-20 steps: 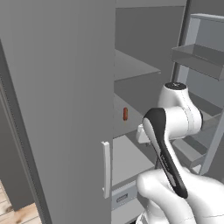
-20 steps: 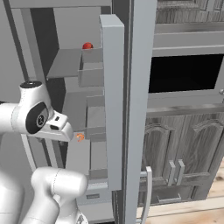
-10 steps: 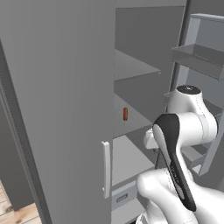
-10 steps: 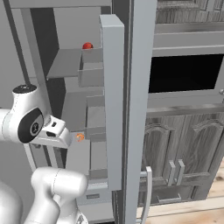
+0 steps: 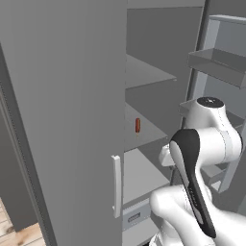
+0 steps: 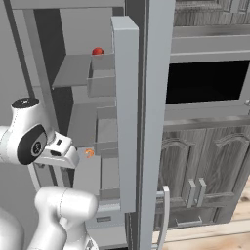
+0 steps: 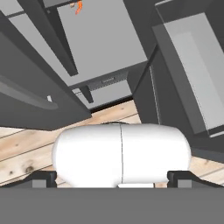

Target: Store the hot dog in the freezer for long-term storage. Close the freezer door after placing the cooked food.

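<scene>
Hot dog (image 5: 138,125) already on middle shelf (image 5: 144,129) inside freezer (image 6: 83,122), near shelf's front edge; no need to touch it. Your remaining thing: freezer door (image 6: 125,117), standing wide open, bins (image 6: 101,80) on inner face. Expect tall, rigid, hinged panel; likely swings easily, some weight. Push flat on outer edge or take bar handle (image 6: 165,215). Gripper finger spacing: cannot tell; appears empty, aimed down toward floor (image 7: 26,151).

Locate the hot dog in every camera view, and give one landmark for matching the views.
Left base view: hot dog at centre, on a freezer shelf.
Right base view: left of centre, beside the arm.
Hand view: top edge, left of centre.
Shared landmark: the low drawer.
</scene>
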